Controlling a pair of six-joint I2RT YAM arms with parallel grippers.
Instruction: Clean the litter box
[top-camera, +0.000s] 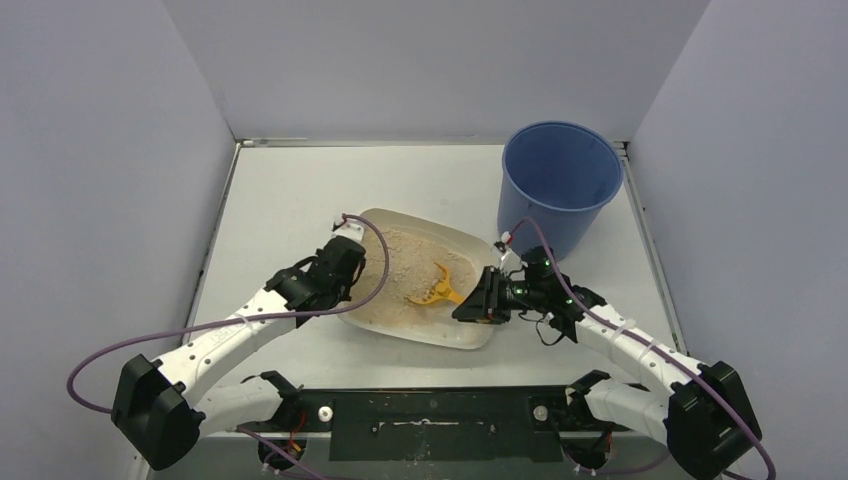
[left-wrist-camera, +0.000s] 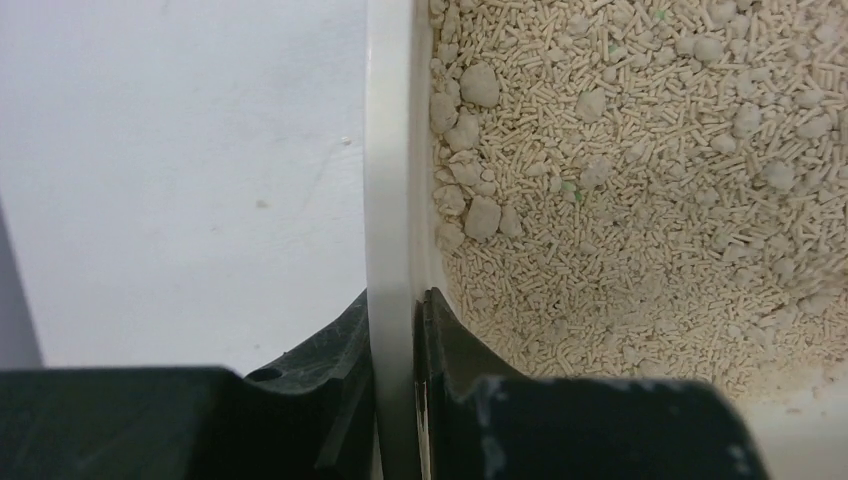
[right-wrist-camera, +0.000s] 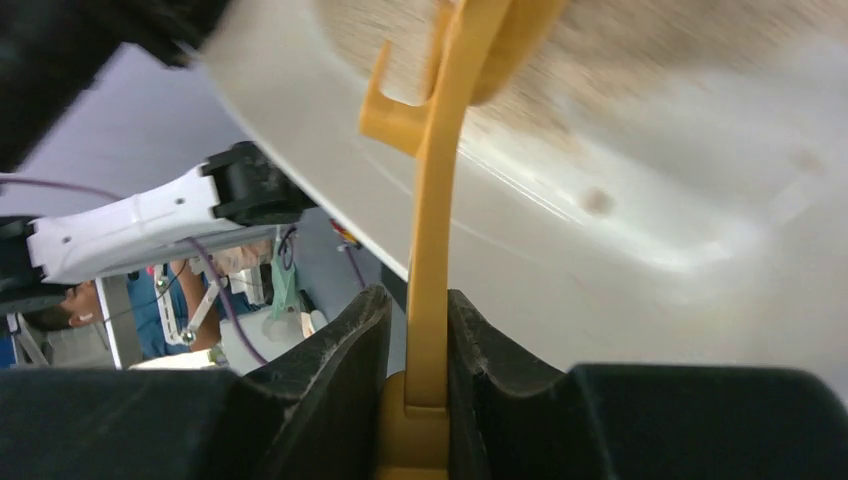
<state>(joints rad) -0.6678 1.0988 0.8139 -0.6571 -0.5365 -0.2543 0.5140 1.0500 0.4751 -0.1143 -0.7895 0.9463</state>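
The off-white litter box lies mid-table, with beige litter heaped toward its left and far side and its near right floor bare. My left gripper is shut on the box's left rim, one finger outside the wall and one inside; pale clumps sit among the pellets by that wall. My right gripper is shut on the handle of the orange scoop. The scoop's handle runs up from the right gripper to the head, which rests in the litter over the tray.
A tall blue bucket stands at the back right, just beyond the litter box's far right corner. Grey walls close in the white table on the left, back and right. Purple cables loop from both arms.
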